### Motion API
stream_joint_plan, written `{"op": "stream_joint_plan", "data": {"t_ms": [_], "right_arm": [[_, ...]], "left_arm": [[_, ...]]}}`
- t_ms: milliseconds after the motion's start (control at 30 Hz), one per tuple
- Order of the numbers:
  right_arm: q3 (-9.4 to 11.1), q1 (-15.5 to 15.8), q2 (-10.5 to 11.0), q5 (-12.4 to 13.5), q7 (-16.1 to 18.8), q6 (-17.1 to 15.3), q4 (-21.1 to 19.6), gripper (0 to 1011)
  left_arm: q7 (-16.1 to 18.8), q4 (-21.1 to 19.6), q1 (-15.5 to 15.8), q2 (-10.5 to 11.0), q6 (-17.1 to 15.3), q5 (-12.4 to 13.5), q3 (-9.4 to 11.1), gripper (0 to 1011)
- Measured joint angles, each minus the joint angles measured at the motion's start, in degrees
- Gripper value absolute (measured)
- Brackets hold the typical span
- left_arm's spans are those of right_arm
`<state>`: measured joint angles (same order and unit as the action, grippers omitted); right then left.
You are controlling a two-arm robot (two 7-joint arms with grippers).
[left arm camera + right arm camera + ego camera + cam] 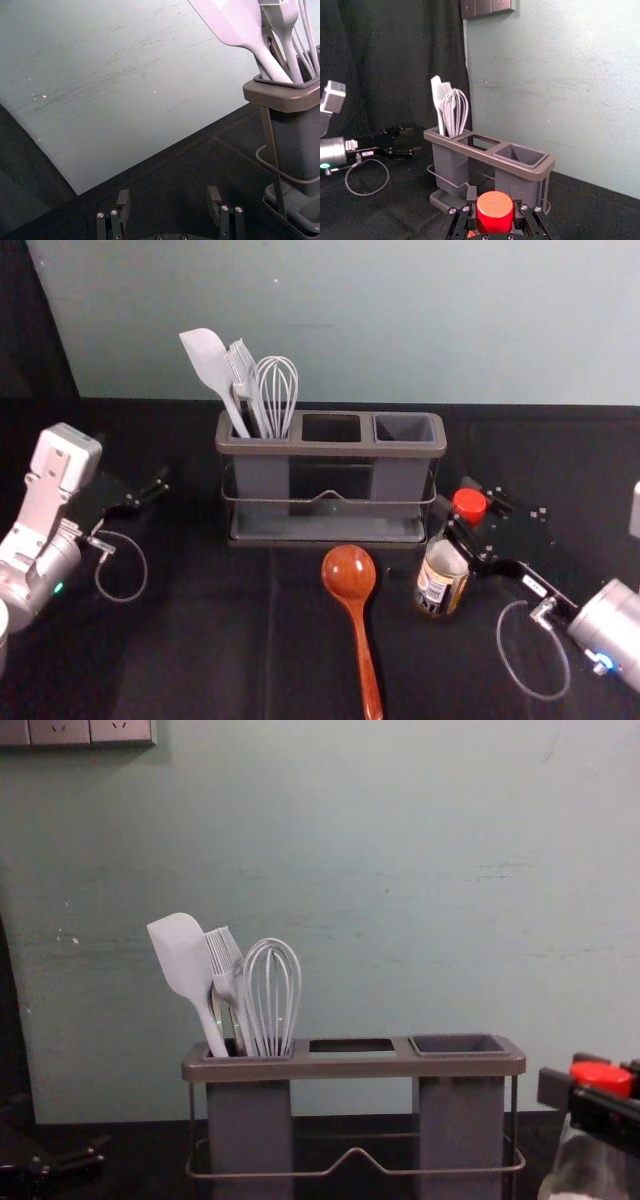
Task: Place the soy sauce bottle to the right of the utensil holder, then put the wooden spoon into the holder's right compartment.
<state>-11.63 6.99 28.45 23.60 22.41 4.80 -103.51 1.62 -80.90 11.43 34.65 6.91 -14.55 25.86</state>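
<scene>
– Where's the bottle (443,578), then?
– Right of centre in the head view, near the front of the holder's (330,449) right end. The right gripper (458,506) has it, clamped up by the red cap (469,504)!
– And from the chest?
– Lower right corner, cap between the jaws. I can't tell whether its base touches the bench (200,640).
– The spoon (349,574)?
– Lying at bottom centre of the head view, bowl towards the holder, handle running down to the frame's edge.
– And the other arm?
– Left gripper (150,494) is over at the left, well apart from the holder, jaws spread wide.
– Spatula (207,360), brush (241,365) and whisk (277,390) stand in the left compartment, upper left of centre.
</scene>
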Motion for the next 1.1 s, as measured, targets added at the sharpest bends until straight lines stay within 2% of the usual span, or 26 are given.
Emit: {"op": "stream_joint_plan", "data": {"t_ms": [300, 533, 833, 1100], "right_arm": [[2.11, -0.03, 2.4, 2.08, 2.06, -1.13, -1.36, 393], [3.63, -1.59, 4.3, 3.65, 3.34, -1.48, 1.04, 392], [3.4, -4.96, 5.17, 3.78, 5.6, 0.59, 5.44, 393], [1.97, -8.98, 4.25, 3.62, 6.45, 1.68, 9.62, 393]], "left_arm": [[0.0, 0.0, 0.0, 0.0, 0.0, 0.0, 0.0, 1005], [0.0, 0.0, 0.0, 0.0, 0.0, 0.0, 0.0, 1005], [0.0, 0.0, 0.0, 0.0, 0.0, 0.0, 0.0, 1005], [0.0, 0.0, 0.0, 0.0, 0.0, 0.0, 0.0, 1005]]}}
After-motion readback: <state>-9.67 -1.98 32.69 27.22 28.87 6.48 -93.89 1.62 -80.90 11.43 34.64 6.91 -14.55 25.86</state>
